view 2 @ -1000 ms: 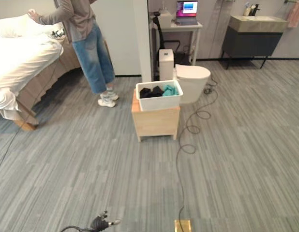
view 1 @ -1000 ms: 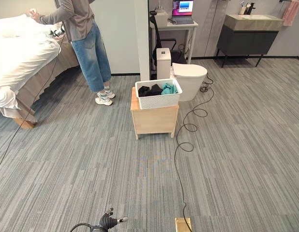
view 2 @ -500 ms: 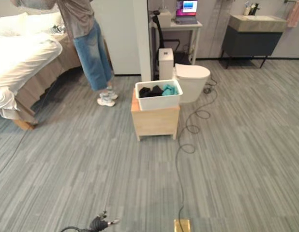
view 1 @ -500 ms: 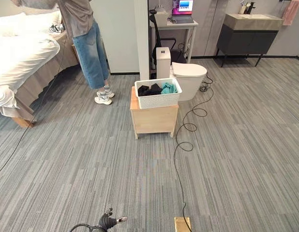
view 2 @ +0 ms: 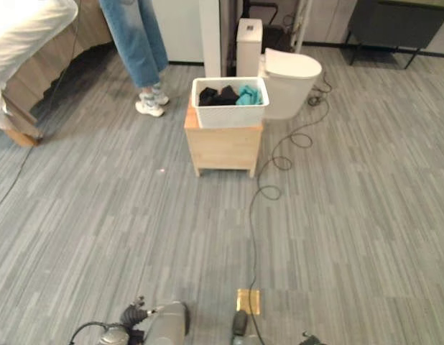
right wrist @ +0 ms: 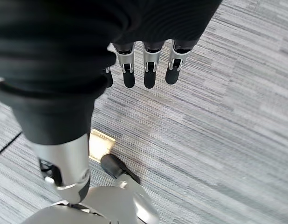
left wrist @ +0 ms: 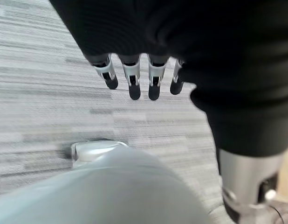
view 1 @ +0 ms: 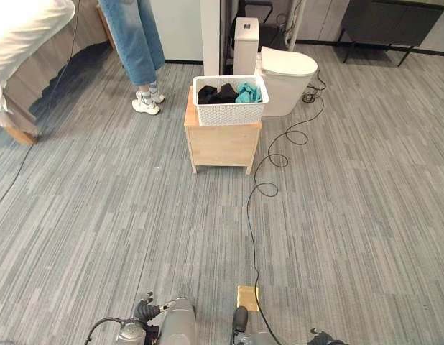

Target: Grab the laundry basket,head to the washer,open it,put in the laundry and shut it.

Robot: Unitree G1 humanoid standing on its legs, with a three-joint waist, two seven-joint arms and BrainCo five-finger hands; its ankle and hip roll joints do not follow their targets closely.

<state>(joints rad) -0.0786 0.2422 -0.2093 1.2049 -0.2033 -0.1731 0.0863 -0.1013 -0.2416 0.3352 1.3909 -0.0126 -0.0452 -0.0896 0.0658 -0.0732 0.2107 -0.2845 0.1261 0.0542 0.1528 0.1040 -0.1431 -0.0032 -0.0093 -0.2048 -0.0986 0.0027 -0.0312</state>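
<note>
Looking down from the head: white laundry basket (view 1: 230, 100), clothes inside, sits atop a wooden cabinet (view 1: 221, 142), filling its top edge to edge. Probably light, rigid; grasp both short rims. Wrist views: left hand (left wrist: 134, 79) and right hand (right wrist: 146, 70) hang with straight fingers, empty.

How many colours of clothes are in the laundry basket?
2: black clothes at the laundry basket's left and middle, teal clothes at its right; more may lie underneath.

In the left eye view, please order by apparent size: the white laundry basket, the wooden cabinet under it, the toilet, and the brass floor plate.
1. Toilet
2. White laundry basket and wooden cabinet: they look alike, so unranked
3. Brass floor plate, clearly the smallest though nearest the camera
</note>
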